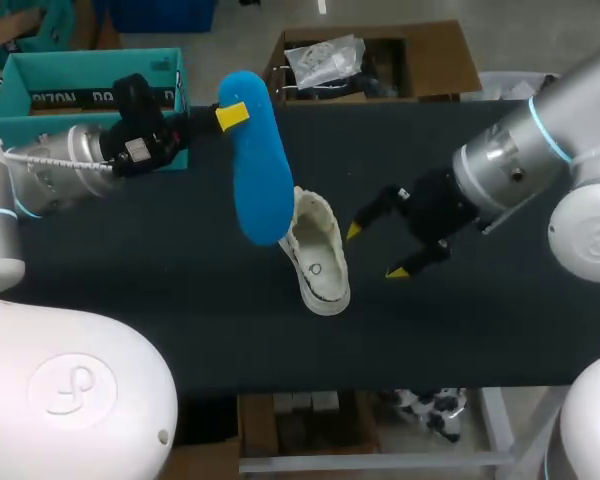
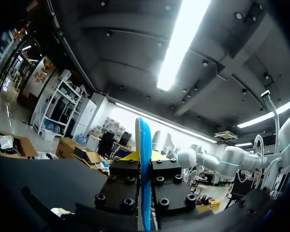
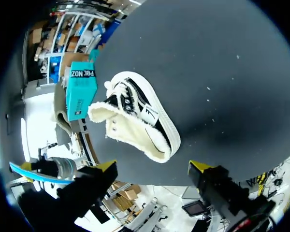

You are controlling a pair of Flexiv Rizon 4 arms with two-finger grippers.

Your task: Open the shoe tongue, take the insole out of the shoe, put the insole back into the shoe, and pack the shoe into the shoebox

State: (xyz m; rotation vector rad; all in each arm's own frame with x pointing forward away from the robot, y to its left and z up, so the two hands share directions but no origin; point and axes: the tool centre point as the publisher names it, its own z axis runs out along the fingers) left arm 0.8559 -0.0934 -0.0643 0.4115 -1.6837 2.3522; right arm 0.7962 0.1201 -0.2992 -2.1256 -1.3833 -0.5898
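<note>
A blue insole (image 1: 258,160) hangs on edge above the table, and my left gripper (image 1: 232,115) is shut on its upper end. Up close, the insole (image 2: 145,174) stands as a thin blue blade between the left gripper's (image 2: 146,159) fingers. A cream shoe with black trim (image 1: 318,255) lies on the table just under the insole's lower end. My right gripper (image 1: 374,252) is open, right of the shoe and a little apart from it. Ahead of the right gripper (image 3: 153,169) the shoe (image 3: 135,116) shows its open mouth. A teal shoebox (image 1: 40,90) sits at the back left.
The black table (image 1: 180,320) has its front edge a short way in front of the shoe. Beyond the shoe, from the right wrist, I see the teal shoebox (image 3: 81,89) and my left arm with the blue insole (image 3: 29,173).
</note>
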